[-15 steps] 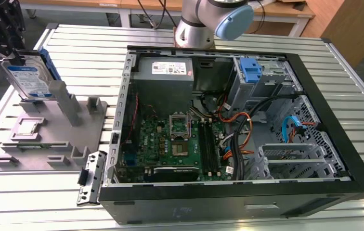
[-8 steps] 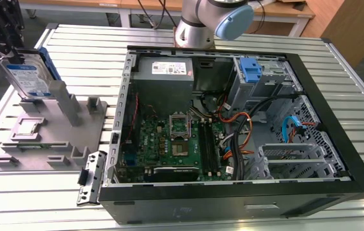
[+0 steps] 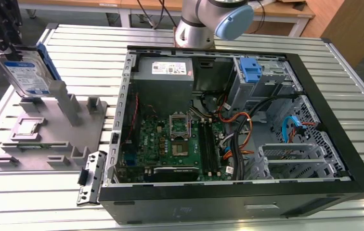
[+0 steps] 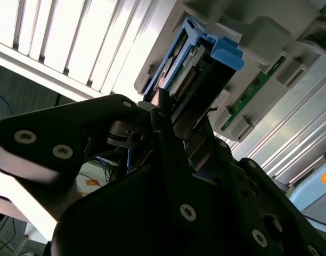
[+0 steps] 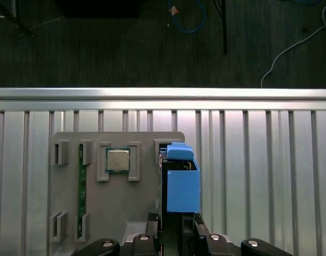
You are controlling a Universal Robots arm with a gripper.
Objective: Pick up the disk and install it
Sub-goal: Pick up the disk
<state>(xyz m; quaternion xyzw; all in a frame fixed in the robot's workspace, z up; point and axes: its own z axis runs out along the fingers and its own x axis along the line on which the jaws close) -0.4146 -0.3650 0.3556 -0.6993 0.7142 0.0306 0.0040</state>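
One disk (image 3: 31, 72) is hanging in the tool (image 3: 10, 49) at the exterior view's left. In the second wrist view I am seeing the tool's black fingers (image 4: 163, 114) pressing on the disk from either side, clamped on its upper end. The disk is standing on edge and tilting a little. Its white-and-blue label is facing the exterior camera, and its blue bracket (image 3: 48, 62) is running along one side. Its lower end is sitting just over the grey holder (image 3: 47, 137) on the slatted metal surface (image 3: 92, 43); I cannot tell whether the two are touching.

In the first wrist view I am looking along the disk edge-on, with the tool gripping it from both sides. A square chip (image 5: 117, 160) and a green memory strip (image 5: 81, 194) are resting in their own pockets on the holder beside it.

The open computer case (image 3: 343, 144) is lying well apart from the disk, toward the exterior view's right. A blue latch piece (image 3: 251, 72) is showing in its far drive bay.
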